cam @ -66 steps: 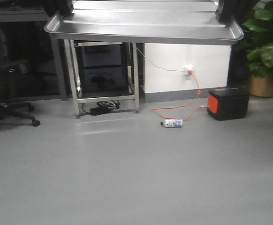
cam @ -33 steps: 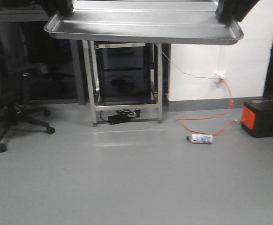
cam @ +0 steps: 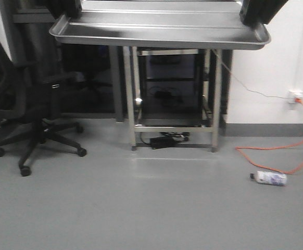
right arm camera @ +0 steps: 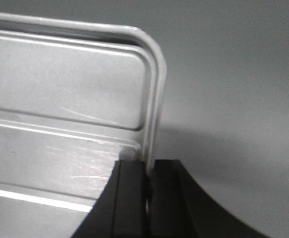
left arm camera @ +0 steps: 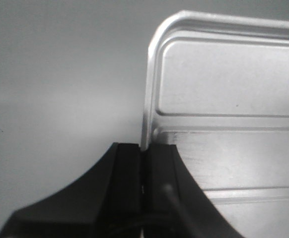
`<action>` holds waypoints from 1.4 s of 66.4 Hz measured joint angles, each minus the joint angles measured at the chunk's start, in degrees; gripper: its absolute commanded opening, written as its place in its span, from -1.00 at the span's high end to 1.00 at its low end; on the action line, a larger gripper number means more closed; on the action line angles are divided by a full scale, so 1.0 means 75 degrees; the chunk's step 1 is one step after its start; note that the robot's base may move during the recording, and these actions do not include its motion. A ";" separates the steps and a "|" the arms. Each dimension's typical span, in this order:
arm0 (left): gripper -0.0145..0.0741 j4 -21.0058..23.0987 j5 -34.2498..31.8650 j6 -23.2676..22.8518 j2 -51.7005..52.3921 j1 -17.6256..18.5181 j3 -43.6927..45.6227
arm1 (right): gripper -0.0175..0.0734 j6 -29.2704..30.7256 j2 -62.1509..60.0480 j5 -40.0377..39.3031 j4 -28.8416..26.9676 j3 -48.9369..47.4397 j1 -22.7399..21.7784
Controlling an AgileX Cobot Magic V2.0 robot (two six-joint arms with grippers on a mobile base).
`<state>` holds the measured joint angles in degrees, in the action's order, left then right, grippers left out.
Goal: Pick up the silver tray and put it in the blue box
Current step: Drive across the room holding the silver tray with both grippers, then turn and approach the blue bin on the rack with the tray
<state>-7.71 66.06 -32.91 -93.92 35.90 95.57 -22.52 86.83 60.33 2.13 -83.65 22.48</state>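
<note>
The silver tray (cam: 159,28) hangs level at the top of the front view, held at both short ends. My left gripper (cam: 67,11) is shut on its left rim; in the left wrist view the black fingers (left arm camera: 129,163) pinch the rim of the silver tray (left arm camera: 224,79). My right gripper (cam: 253,13) is shut on the right rim; in the right wrist view its fingers (right arm camera: 132,178) clamp the rim of the tray (right arm camera: 65,84). The tray's ribbed floor shows in both wrist views. The blue box is out of view.
A metal rack (cam: 172,99) with dark gear stands ahead on the grey floor. A black office chair (cam: 32,114) is at the left. An orange cable (cam: 287,151) runs from a wall socket, and a plastic bottle (cam: 268,178) lies on the floor at the right.
The view has swung left: the rack, cable and bottle slid right, the chair came in, the black-orange box and plant left the frame. The tray stays held the same way.
</note>
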 measured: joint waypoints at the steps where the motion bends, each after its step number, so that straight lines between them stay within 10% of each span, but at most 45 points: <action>1: 0.91 0.0000 0.0000 0.0000 0.0000 0.0000 0.0000 | 0.49 0.0000 0.0000 0.0000 0.0000 0.0000 0.0000; 93: 0.91 0.0024 -0.0027 0.0000 0.0000 0.0000 0.0000 | 0.49 0.0000 0.0000 0.0000 0.0012 0.0000 -0.0013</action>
<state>-7.53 65.86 -32.91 -93.92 35.90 95.57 -22.52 86.83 60.33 2.22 -83.65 22.38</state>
